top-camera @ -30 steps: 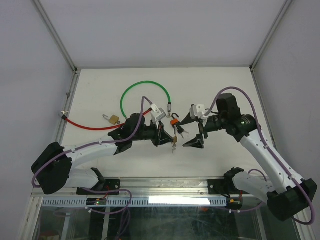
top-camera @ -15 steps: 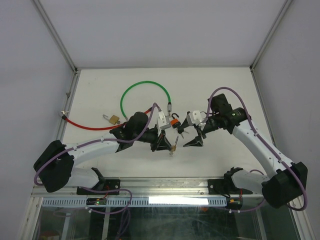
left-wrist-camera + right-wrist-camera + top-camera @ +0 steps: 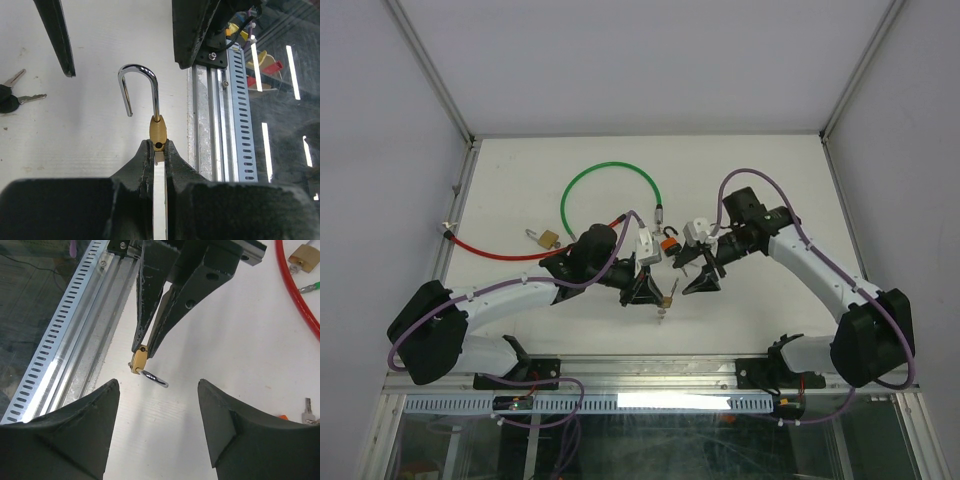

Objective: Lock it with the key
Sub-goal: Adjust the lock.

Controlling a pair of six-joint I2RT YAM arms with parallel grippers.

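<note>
1. Left gripper (image 3: 159,150) is pinching the brass padlock (image 3: 158,132) by its body, fingers narrow. The shackle (image 3: 137,85) is standing swung open. The lock is sitting over the 6 o'clock side of the table (image 3: 760,180).
2. Right gripper (image 3: 157,387) is hovering near, at 2 o'clock of the padlock, fingers spread wide, gripping nothing, tips facing the lock.
3. Keys (image 3: 15,97) are lying flat on the table at 9 o'clock in the left wrist view, apart from both grippers.
4. Orange lock (image 3: 667,243) is sitting at 12 o'clock of the padlock.
5. Green cable (image 3: 610,168) is curving at 11 o'clock; red cable (image 3: 490,252) and a second brass lock (image 3: 548,238) are lying at 10 o'clock.
</note>
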